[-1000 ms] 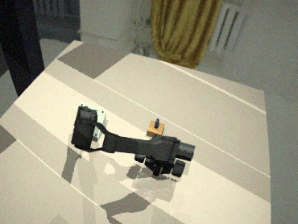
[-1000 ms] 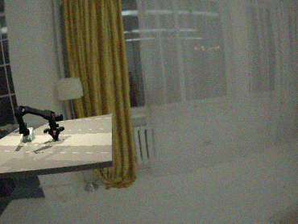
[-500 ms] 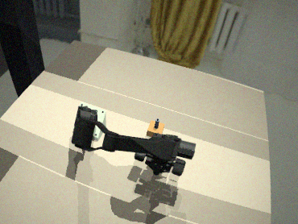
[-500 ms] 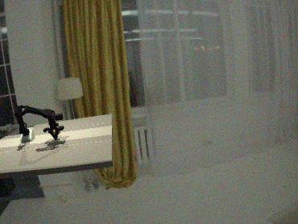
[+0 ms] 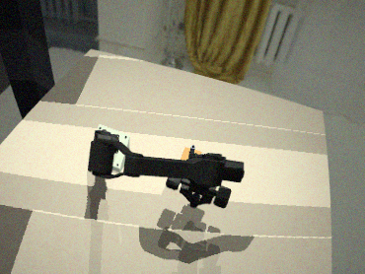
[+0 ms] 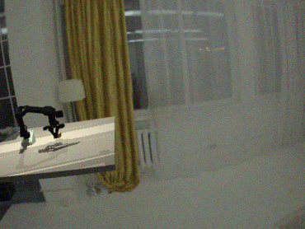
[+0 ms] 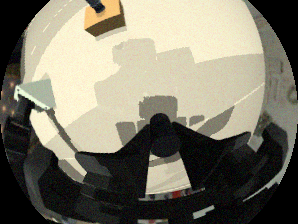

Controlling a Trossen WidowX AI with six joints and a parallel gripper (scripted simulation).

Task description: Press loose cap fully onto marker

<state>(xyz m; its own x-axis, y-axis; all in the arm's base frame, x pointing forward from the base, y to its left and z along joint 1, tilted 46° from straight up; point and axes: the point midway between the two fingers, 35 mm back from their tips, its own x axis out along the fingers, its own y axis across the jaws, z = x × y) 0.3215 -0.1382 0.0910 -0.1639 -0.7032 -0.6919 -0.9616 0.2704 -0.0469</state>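
The holder block (image 5: 185, 154) (image 6: 59, 135) (image 7: 104, 21) is orange and sits on the table behind the arm in the top view, at the upper left of the wrist view. The dark marker (image 5: 192, 149) (image 7: 97, 6) stands upright in it; its upper end is cut off by the wrist view's edge. My gripper (image 5: 195, 202) (image 7: 160, 126) is shut on the black cap (image 7: 162, 131), which stands between the two fingertips. The gripper is to the near side of the block, apart from it. The cap cannot be made out in the top and exterior views, and its height over the table is unclear.
The arm's pale mounting plate (image 5: 119, 160) (image 7: 42, 93) is on the left. Striped light and the arm's shadows lie across the table (image 5: 276, 182) (image 6: 95, 154). A yellow curtain (image 5: 222, 39) (image 6: 100, 62) hangs beyond the table's edge.
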